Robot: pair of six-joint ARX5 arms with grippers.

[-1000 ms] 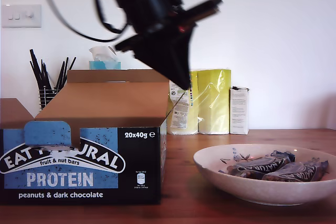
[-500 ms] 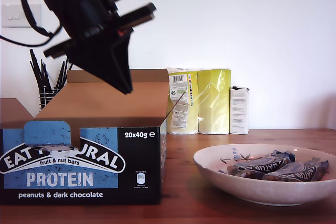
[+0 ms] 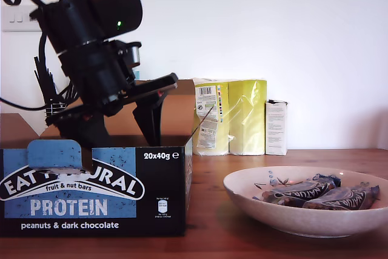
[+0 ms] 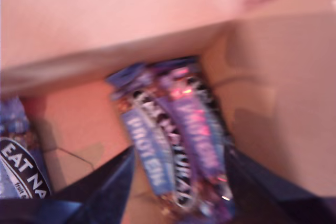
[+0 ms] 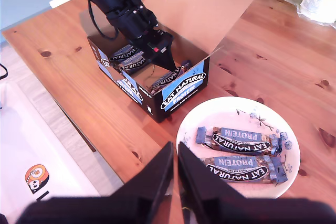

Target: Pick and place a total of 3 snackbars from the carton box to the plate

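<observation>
My first hand [image 4: 176, 182], jaws spread, straddles snackbars [image 4: 173, 145] inside the carton box [image 3: 91, 186]; my second hand [image 5: 176, 174] is closed, empty, above the plate [image 5: 210, 114]

Wooden counter [image 3: 242, 156], knots showing in the grain. Against the white wall [image 3: 315, 28] at the back: two yellow packs [image 3: 233, 116] side by side, touching, upright; barcode label on the one toward the exterior view's left. Small white carton [image 3: 276, 127] upright just beside them, on the exterior view's right. Light switch plate [image 3: 18, 19] on the wall at the exterior view's upper left. Below it, a wire holder of dark sticks [image 3: 51, 92], partly hidden. Second wrist view: pale floor [image 5: 31, 145] beyond the counter edge, and a white surface with a small orange-and-white logo [image 5: 35, 174].
</observation>
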